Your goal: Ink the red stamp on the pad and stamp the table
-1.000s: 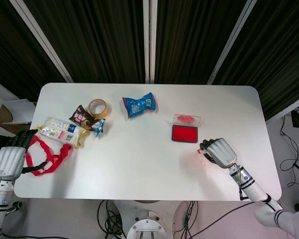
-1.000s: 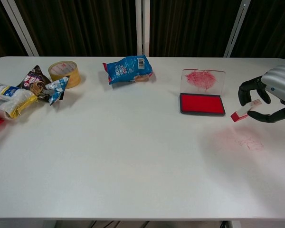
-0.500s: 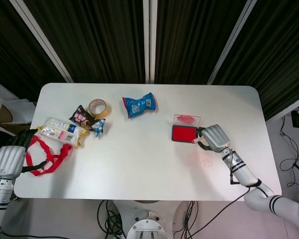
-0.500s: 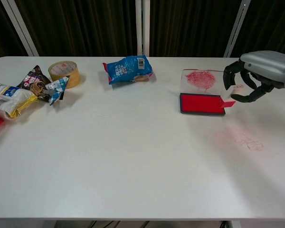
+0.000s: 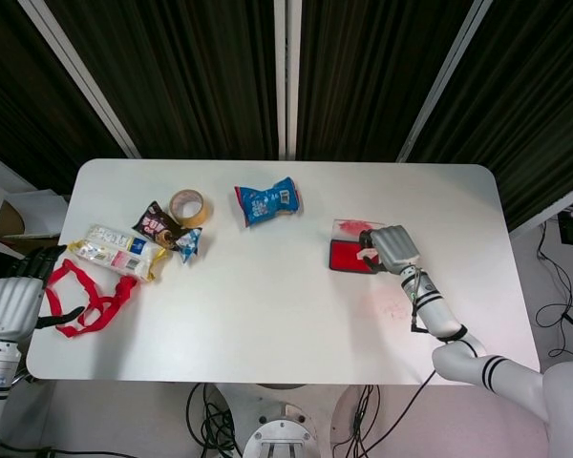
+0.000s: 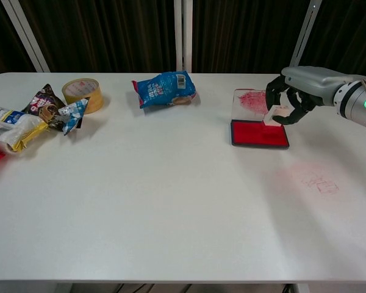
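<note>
My right hand (image 6: pixel 294 97) pinches the small red stamp (image 6: pixel 273 116) and holds it down over the far right part of the red ink pad (image 6: pixel 256 134). In the head view the right hand (image 5: pixel 388 246) covers the pad's (image 5: pixel 348 258) right end, and the stamp shows between its thumb and fingers. The pad's clear lid (image 6: pixel 254 101), smeared with red ink, stands open behind it. Faint red stamp marks (image 6: pixel 319 182) show on the table in front of the pad. My left hand (image 5: pixel 11 301) lies at the table's left edge, holding nothing.
A red strap (image 5: pixel 88 301) lies by my left hand. Snack packets (image 5: pixel 124 250), a tape roll (image 5: pixel 188 206) and a blue bag (image 5: pixel 266 200) sit at the back left. The white table (image 6: pixel 158 201) reaches its right edge just beyond my right arm.
My right hand carried the stamp from above the stamped marks at the front right, back and to the left, onto the ink pad. My left hand drew slightly away from the strap.
</note>
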`<state>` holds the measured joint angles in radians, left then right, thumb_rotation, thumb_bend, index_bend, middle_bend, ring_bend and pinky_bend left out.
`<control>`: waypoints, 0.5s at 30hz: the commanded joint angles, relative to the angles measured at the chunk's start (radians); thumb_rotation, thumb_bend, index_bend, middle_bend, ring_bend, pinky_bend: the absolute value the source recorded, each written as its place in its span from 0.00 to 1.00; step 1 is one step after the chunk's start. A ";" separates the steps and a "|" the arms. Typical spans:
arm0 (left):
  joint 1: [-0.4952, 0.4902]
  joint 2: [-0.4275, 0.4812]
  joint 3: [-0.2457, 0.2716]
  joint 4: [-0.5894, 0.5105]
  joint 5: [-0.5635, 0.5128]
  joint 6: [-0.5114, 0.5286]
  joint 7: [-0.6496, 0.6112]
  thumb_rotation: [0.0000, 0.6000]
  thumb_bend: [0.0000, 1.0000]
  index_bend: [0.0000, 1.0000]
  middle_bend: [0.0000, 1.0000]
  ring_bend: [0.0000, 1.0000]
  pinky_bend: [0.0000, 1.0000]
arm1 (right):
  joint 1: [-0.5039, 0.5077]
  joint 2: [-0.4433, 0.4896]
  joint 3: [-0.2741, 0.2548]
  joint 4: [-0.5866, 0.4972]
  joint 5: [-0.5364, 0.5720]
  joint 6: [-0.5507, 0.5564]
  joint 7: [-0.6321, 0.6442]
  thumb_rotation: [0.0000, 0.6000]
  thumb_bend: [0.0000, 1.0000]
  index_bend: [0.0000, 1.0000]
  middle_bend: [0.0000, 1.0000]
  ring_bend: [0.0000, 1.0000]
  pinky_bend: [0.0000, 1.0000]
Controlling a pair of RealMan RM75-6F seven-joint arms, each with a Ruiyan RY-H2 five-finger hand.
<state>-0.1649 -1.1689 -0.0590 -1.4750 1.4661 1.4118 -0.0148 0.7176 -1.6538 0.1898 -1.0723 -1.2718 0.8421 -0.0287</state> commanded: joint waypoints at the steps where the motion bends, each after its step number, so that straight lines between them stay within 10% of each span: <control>1: 0.000 0.000 0.000 0.002 -0.001 -0.002 -0.002 0.79 0.03 0.09 0.12 0.11 0.25 | 0.005 -0.010 0.003 0.008 0.012 -0.006 -0.014 1.00 0.37 0.64 0.54 0.72 0.90; 15: -0.003 -0.005 0.006 0.016 0.005 -0.008 -0.021 0.79 0.03 0.09 0.12 0.11 0.25 | 0.015 -0.035 0.006 0.020 0.079 -0.007 -0.151 1.00 0.38 0.64 0.54 0.72 0.90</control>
<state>-0.1677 -1.1738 -0.0531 -1.4593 1.4711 1.4037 -0.0351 0.7307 -1.6861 0.1965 -1.0546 -1.1956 0.8351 -0.1745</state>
